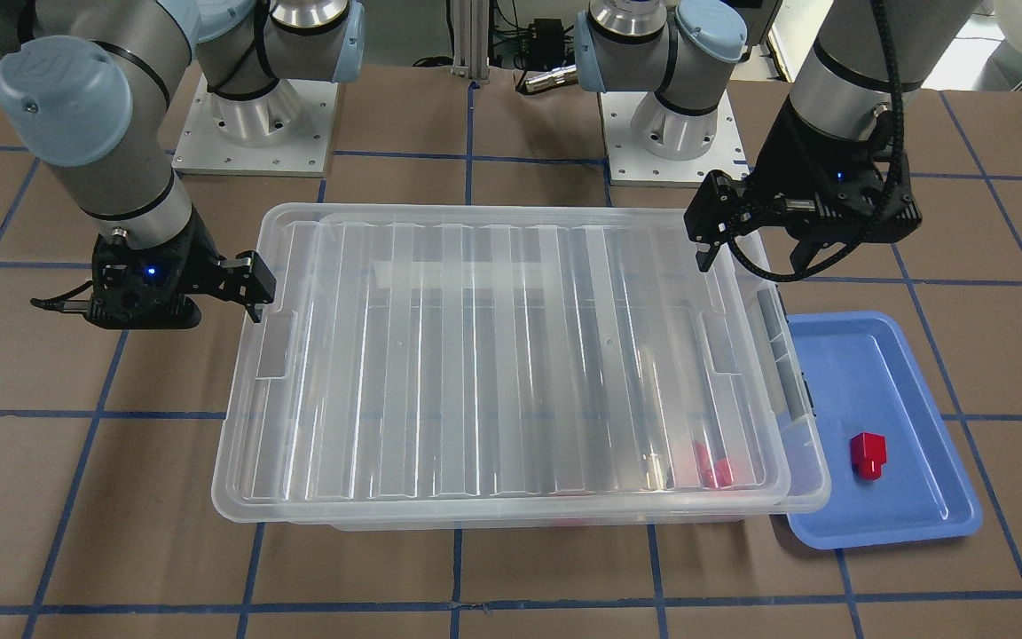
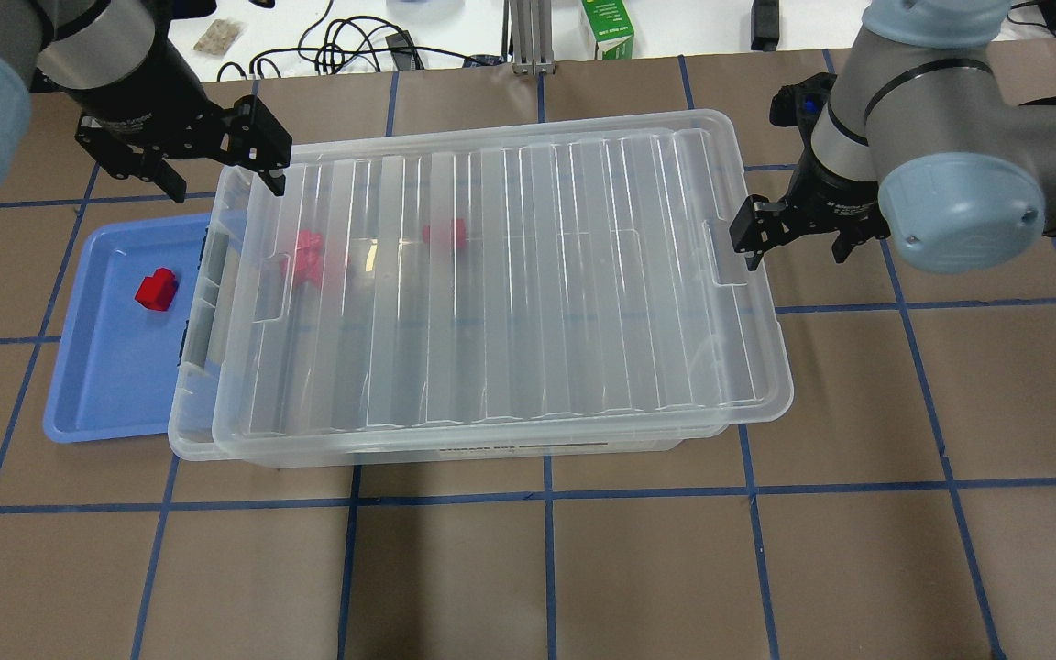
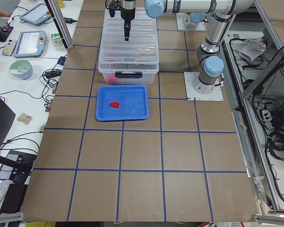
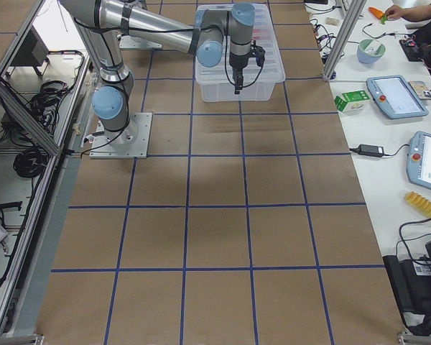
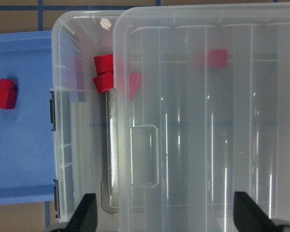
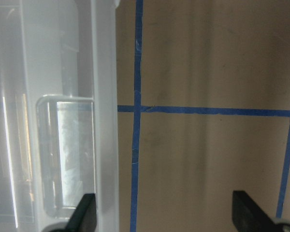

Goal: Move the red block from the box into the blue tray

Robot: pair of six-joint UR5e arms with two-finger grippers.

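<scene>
1. The small glossy red plastic block (image 2: 157, 289) lies in the shallow periwinkle-blue plastic tray (image 2: 106, 385), toward its far end. It is free of both claws, so the placing looks done.
2. The large clear plastic storage box (image 5: 72, 145) stands just beside the tray. Its ribbed clear lid (image 2: 528, 275) rests on it but is shifted toward the robot's right, which leaves a strip of the box open at the tray end.
3. The left claw (image 2: 216, 170) hangs over the lid's tray-side end. Its fingers are spread wide and hold nothing.
4. The right claw (image 2: 794, 240) hangs at the lid's opposite end, also spread wide and empty.
5. What remains is probably squaring the lid.
   - To do that well, each claw should take its own end rim.
   - Both should move together and keep the lid level.
   - The lid should be eased toward the tray until the rims line up.
   - The box must not be shoved into the tray, or the block there may be jolted.
6. The left wrist view shows two spare red blocks (image 5: 105, 72) plainly in the open strip. In the overhead view they are only pink smudges through the lid.
7. The right wrist view shows one finger over the lid's edge and the other over the bare brown bench (image 6: 208, 159). The overhead view shows that too.
8. The side views are too small to show how the claws stand.
</scene>
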